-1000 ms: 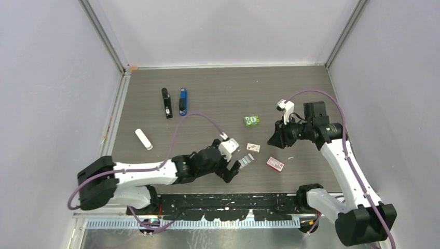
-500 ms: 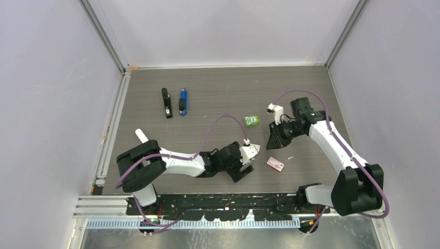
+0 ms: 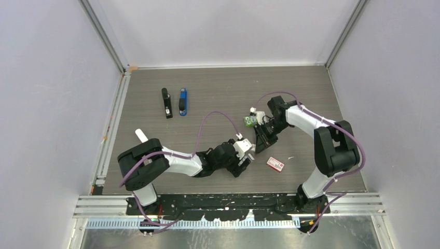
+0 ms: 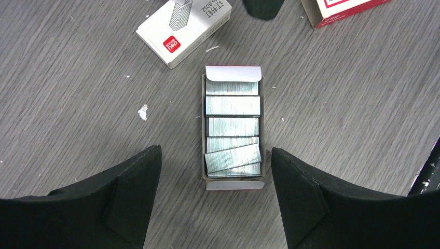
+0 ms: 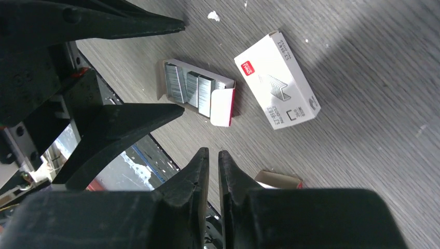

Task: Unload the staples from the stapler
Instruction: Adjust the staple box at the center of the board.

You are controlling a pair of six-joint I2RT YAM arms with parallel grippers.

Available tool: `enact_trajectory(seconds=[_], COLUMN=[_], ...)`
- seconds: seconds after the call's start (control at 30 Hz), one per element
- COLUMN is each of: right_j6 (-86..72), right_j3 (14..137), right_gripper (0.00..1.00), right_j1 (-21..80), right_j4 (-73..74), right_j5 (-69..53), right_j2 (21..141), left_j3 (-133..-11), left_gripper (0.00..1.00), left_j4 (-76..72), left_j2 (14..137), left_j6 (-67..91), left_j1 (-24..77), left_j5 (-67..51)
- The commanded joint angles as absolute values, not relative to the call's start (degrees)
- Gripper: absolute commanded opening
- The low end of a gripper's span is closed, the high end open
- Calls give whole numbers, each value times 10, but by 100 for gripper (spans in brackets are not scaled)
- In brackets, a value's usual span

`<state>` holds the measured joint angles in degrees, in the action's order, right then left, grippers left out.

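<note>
Staples (image 4: 232, 127): ribbed strips lying in open cardboard tray (image 4: 203, 135) on worktop (image 4: 78, 104), between fingers of your left gripper (image 4: 215, 153), which is spread wide and holds nothing. Right gripper (image 5: 212, 151) pinched together, empty, near tray. Strips likely light, stiff, slick, prone to snapping at joints. Pinch skewed strip mid-length across long edges, gently.
</note>
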<state>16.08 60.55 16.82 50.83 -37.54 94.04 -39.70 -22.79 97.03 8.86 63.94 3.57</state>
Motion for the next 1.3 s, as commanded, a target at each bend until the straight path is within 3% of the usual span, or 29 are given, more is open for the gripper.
enact_trajectory(seconds=[0.0, 0.67, 1.27], right_j6=[149, 114, 110], right_j3=[630, 628, 639], right_gripper=[19, 27, 20], right_j1=[186, 232, 272], right_j4=[516, 482, 480], right_j5=[-377, -302, -288], right_j2=[959, 1015, 1041], left_j3=[-389, -406, -425], left_gripper=[76, 59, 56], left_j4=[-244, -171, -124], left_j2=[980, 967, 969], left_j6=[97, 15, -57], left_j1=[638, 639, 638], left_j5=[15, 3, -25])
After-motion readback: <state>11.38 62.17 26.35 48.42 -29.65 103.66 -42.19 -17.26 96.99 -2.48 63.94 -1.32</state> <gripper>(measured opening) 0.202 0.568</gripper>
